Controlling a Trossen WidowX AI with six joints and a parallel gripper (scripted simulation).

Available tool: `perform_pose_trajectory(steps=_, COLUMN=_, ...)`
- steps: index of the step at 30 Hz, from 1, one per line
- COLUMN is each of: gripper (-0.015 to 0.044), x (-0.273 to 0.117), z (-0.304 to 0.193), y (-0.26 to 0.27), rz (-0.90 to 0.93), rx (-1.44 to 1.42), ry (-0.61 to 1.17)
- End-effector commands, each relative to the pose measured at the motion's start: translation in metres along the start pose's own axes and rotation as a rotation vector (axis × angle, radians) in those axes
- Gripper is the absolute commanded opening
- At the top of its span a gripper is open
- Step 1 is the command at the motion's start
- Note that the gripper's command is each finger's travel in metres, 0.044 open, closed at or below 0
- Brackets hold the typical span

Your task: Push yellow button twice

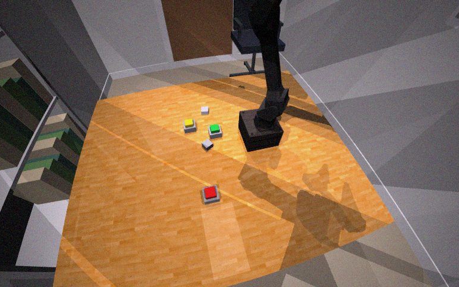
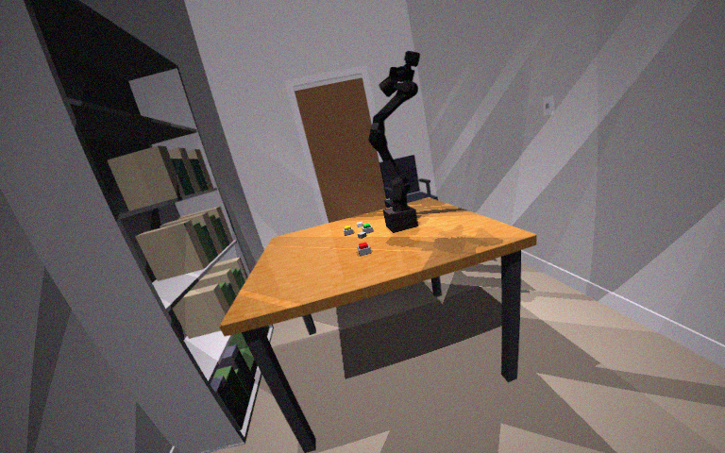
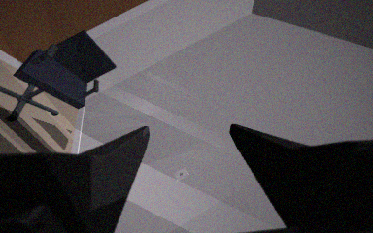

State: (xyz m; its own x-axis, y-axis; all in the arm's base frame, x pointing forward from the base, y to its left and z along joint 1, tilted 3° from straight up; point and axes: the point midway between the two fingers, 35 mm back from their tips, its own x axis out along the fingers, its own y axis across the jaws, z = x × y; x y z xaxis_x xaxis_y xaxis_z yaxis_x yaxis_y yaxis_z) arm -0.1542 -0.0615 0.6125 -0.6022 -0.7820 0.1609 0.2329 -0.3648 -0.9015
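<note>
Yellow btn (image 1: 189, 123) left of green btn (image 1: 214, 128).
</note>
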Motion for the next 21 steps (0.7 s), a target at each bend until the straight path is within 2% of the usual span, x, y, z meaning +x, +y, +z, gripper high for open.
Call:
perform_pose_trajectory(steps=1, gripper=0.0400, x=-0.001, z=-0.002, y=-0.002, rz=-0.007, rx=0.005, ry=0.005)
perform_pose_trajectory(steps=5, gripper=0.0400, x=-0.025, z=-0.045, y=-0.034, rz=-0.170, rx=0.096, ry=0.119)
perform_pose_trajectory(steps=10, gripper=0.0400, x=-0.087, z=-0.100, y=-0.075, rz=-0.442, rx=0.190, ry=0.289)
perform_pose_trajectory(steps=16, gripper=0.0400, x=-0.190, z=-0.143, y=-0.102, rz=-0.785, rx=0.248, ry=0.491)
perform_pose_trajectory(steps=21, gripper=0.0400, x=-0.284, z=-0.155, y=-0.104, rz=-1.066, rx=0.262, ry=0.651)
